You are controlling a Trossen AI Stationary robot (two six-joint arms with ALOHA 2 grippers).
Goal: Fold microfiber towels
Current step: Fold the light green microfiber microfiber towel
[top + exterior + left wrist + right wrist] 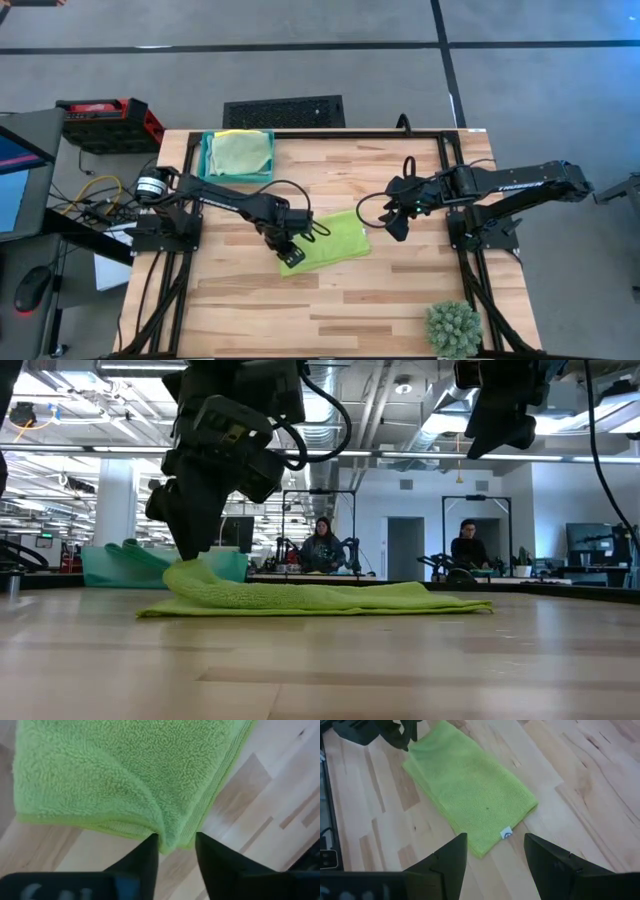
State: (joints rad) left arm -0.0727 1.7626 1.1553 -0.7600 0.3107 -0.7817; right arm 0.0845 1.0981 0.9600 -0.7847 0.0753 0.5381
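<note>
Lime green towel (330, 240): folded, flat on bench (400, 300). Left gripper (176, 851) at its corner, fingers narrow, towel edge loose between, likely to set fold. Right gripper (495, 857) wide, empty, raised just beyond towel's tagged end, waiting.

Teal tray (207, 160) at table (400, 290) far edge — spiky plant (453, 329) near corner.
</note>
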